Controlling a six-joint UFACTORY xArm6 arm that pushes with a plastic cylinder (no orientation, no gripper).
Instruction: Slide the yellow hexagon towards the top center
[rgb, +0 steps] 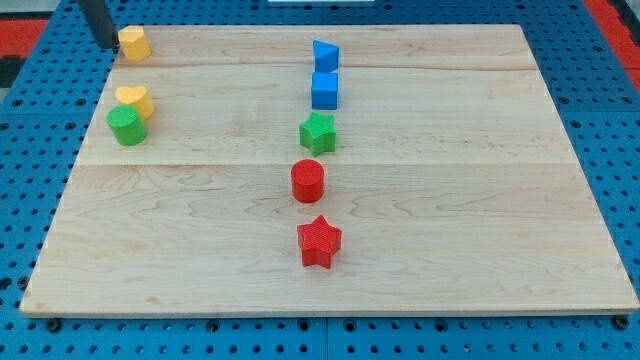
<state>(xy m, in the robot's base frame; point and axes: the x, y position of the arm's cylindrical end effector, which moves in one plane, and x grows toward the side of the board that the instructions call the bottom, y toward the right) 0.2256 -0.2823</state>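
Observation:
The yellow hexagon (134, 43) sits near the board's top left corner. My tip (110, 44) is just to its left, close to or touching its left side. The rod rises to the view's top left. A yellow heart-shaped block (134, 99) lies below it, with a green block (127, 125) touching it from below.
A column of blocks runs down the board's middle: a blue triangle (325, 55), a blue cube (325, 90), a green star (318, 132), a red cylinder (308, 181) and a red star (319, 242). The wooden board (480, 200) lies on a blue perforated table.

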